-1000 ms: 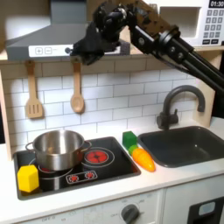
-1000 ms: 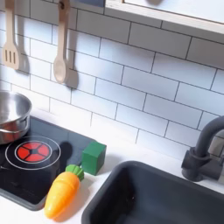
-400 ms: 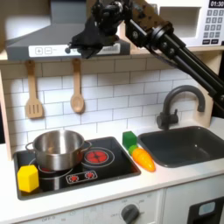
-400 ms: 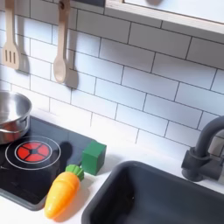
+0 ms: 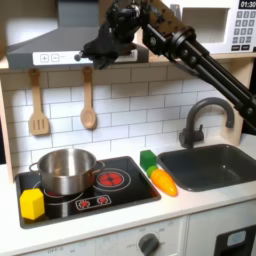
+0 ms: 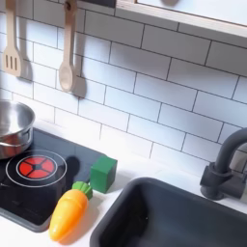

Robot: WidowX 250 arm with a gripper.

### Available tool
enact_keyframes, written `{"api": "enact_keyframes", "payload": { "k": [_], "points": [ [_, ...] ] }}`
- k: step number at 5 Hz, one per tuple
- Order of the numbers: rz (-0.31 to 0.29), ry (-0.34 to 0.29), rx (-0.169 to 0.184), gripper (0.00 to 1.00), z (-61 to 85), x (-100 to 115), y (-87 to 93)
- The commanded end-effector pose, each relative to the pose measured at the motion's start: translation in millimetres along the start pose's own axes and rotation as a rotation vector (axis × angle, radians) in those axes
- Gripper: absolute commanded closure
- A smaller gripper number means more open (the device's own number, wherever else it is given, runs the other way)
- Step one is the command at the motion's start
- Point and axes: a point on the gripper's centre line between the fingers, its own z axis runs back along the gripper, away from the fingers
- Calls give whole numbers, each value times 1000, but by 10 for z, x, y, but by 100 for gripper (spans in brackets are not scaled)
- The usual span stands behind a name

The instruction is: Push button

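In the first exterior view, small dark buttons (image 5: 48, 58) sit on the white control strip of the range hood (image 5: 40, 45), high on the left. My gripper (image 5: 90, 54) hangs at the hood's front, just right of those buttons, its dark fingers pointing left and down. The black arm (image 5: 190, 55) reaches in from the upper right. The fingers merge into one dark shape, so I cannot tell whether they are open or shut, or whether they touch the strip.
A steel pot (image 5: 66, 170) and a yellow block (image 5: 32, 203) sit on the stove (image 5: 120, 190). A carrot (image 6: 68, 212) and green block (image 6: 103, 173) lie beside the sink (image 6: 183, 217). Wooden utensils (image 5: 88, 105) hang on the tiles. A microwave keypad (image 5: 243, 30) is at top right.
The gripper rose and shifted left along the hood front, then settled slightly lower and to the right. Nothing on the counter moved.
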Motion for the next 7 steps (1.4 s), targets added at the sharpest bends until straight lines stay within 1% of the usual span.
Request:
{"api": "enact_keyframes", "payload": {
  "k": [1, 2, 3, 4, 5, 6, 7],
  "points": [
    [-6, -10, 6, 100, -80, 59, 15],
    [-19, -6, 2, 100, -117, 86, -33],
    [-22, -10, -3, 100, -138, 123, -27],
    [-34, -3, -20, 100, -49, 190, 12],
    [-55, 2, -42, 100, -139, 217, -82],
    [-61, 20, -32, 100, -147, 229, -45],
    [-66, 21, -35, 100, -185, 231, -55]
  ]
}}
